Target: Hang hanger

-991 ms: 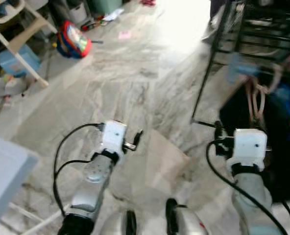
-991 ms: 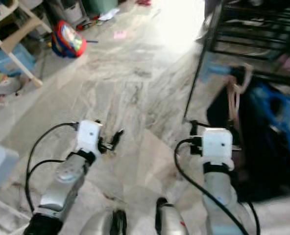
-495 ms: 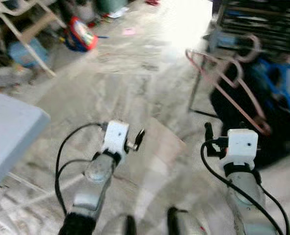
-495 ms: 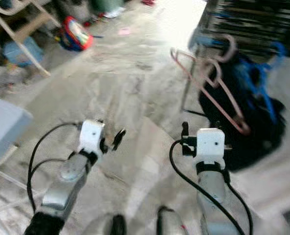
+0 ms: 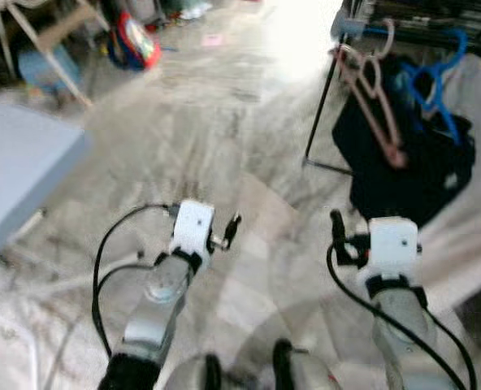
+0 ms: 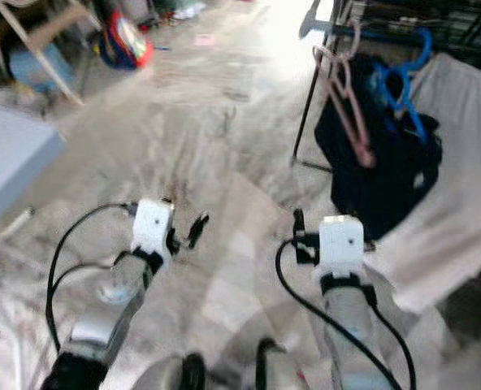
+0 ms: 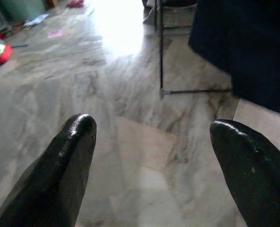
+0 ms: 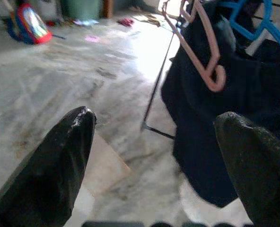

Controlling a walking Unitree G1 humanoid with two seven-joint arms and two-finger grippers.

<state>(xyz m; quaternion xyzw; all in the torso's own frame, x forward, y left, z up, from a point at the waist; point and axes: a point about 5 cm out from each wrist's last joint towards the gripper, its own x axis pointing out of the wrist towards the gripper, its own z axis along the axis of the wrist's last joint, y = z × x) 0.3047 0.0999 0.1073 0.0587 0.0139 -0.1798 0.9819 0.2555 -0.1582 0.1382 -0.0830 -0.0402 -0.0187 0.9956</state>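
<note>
Hanging from the black metal rack (image 5: 362, 20), a pink hanger (image 5: 369, 97) dangles against a dark navy garment (image 5: 403, 166), with a blue hanger (image 5: 431, 85) just beside it on the same rail. The rack stands ahead and to the robot's right, on a pale marble floor (image 5: 216, 122). A white cloth (image 6: 460, 187) lies next to the garment, on the side away from the open floor. Both arms are held high, short of the rack and well apart from the hangers. The left gripper (image 7: 149, 156) has its two black fingers spread wide with only floor between them. The right gripper (image 8: 154, 161) is likewise spread and holds nothing, facing the pink hanger. Far across the floor from the rack sit a red and blue bag (image 5: 135, 45) and a wooden chair frame (image 5: 49, 36). A grey-blue table corner (image 5: 17, 162) juts in on the robot's left.
</note>
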